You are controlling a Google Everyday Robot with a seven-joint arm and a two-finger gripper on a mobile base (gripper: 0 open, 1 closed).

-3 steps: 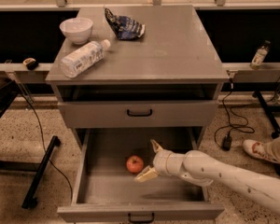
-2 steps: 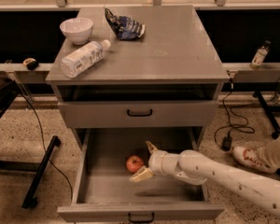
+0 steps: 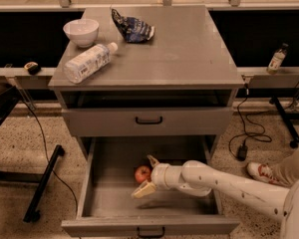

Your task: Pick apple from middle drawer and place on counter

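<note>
The apple, small and red-orange, lies on the tray of the open middle drawer, left of centre. My gripper reaches in from the right at the end of the white arm. Its fingers are spread, one behind the apple and one in front, so the apple sits between them. The grey counter is the top slab of the cabinet above.
On the counter stand a white bowl, a lying plastic bottle and a crumpled dark chip bag. A shut drawer front with a black handle is above the open drawer. A small bottle stands on the right ledge.
My gripper has moved left inside the drawer, from beside the apple to around it.
</note>
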